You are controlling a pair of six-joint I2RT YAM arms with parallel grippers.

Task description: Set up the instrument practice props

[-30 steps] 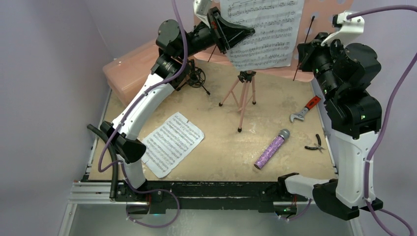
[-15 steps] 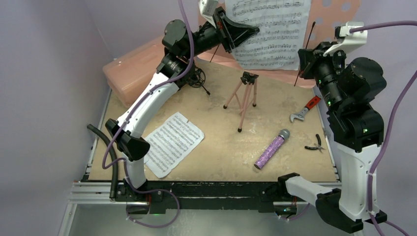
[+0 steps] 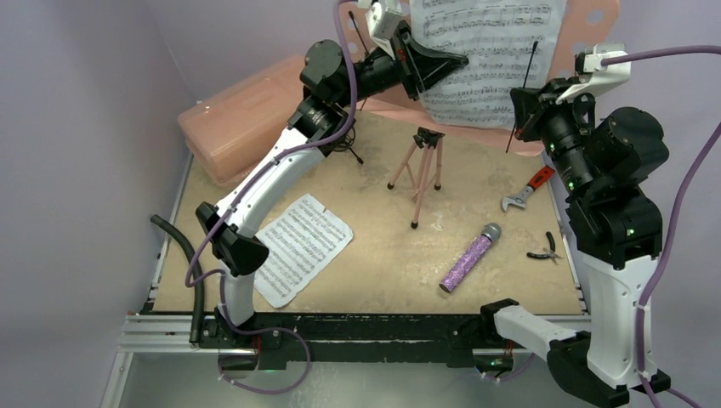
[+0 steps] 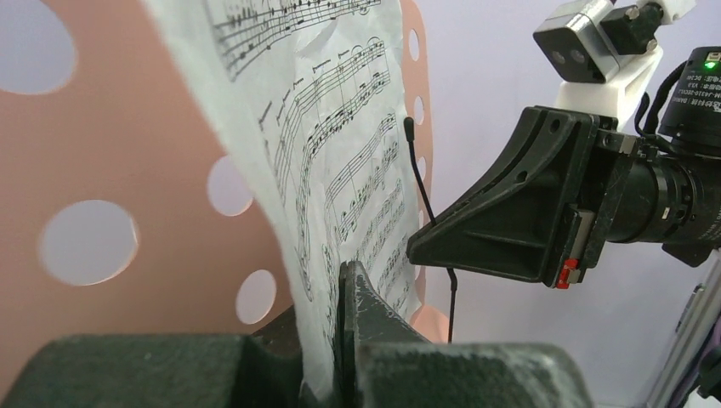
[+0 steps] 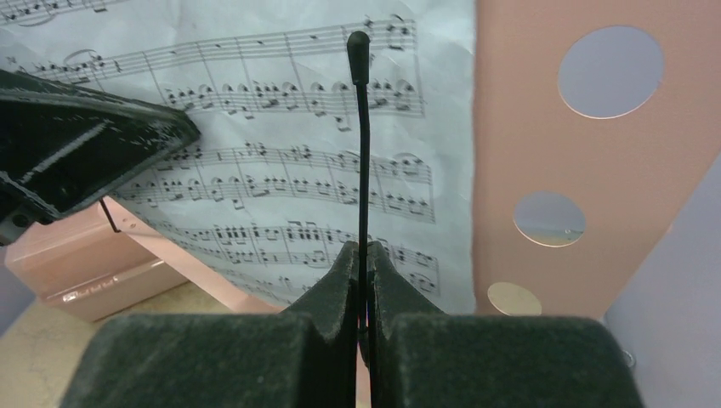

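Observation:
The pink music stand's perforated desk (image 3: pixel 588 30) stands at the back on thin tripod legs (image 3: pixel 419 174). My left gripper (image 3: pixel 459 61) is shut on the left edge of a white sheet-music page (image 3: pixel 497 59) held against the desk; the left wrist view shows the sheet-music page (image 4: pixel 340 144) pinched between the jaws (image 4: pixel 343 276). My right gripper (image 5: pixel 362 253) is shut on the stand's thin black page-holder wire (image 5: pixel 361 144), which crosses the page's right side. A second page (image 3: pixel 299 245) lies flat at the front left. The glittery purple microphone (image 3: pixel 469 257) lies at the front right. The mini tripod is mostly hidden behind my left arm.
A big pink plastic case (image 3: pixel 242 115) sits at the back left. A red-handled wrench (image 3: pixel 527 190) and pliers (image 3: pixel 542 249) lie by the right edge, close to my right arm. Purple walls enclose the table on three sides.
My left gripper has carried the pinched page to the right along the desk. My right arm has shifted slightly, still gripping the wire.

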